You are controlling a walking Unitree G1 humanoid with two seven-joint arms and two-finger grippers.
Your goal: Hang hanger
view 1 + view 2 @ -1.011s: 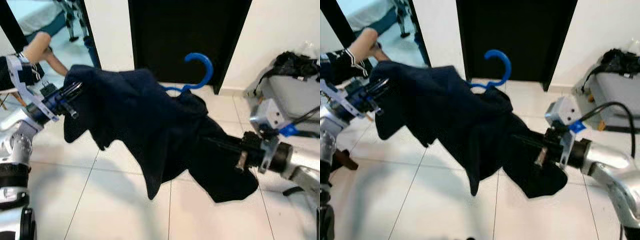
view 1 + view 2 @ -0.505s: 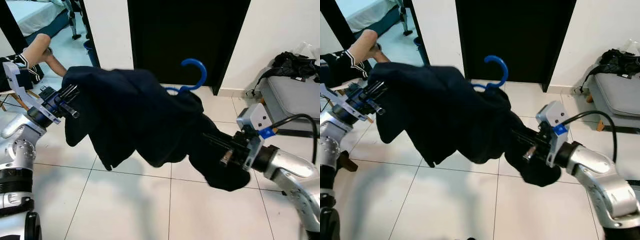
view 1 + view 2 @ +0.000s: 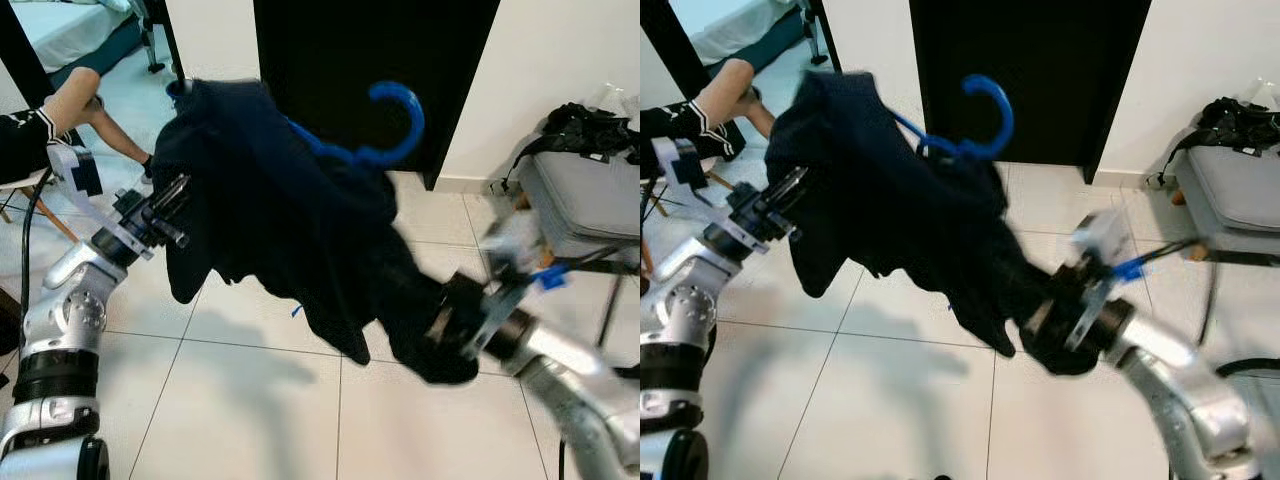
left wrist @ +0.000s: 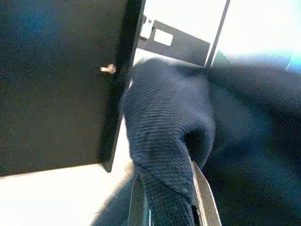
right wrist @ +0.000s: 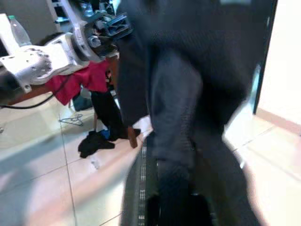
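Blue hanger [image 3: 385, 135] is sitting in the upper centre of the left eye view, hook up against the dark doorway [image 3: 330, 60], with a dark navy garment [image 3: 290, 230] draped over it.

Left pincer [image 3: 168, 208], centre left, is pinching a fold of the garment between its 2 fingers [image 4: 202, 197], closed on cloth; probably keeping that shoulder spread and lifted.

Right pincer [image 3: 450, 325], lower right and blurred, is buried in the garment's lower folds; how far open it is, cannot tell. It is likely bearing the load from below.

Hook is riding free on top, likely so it can catch a rail.

A person's leg [image 3: 90, 95] is resting at upper left.
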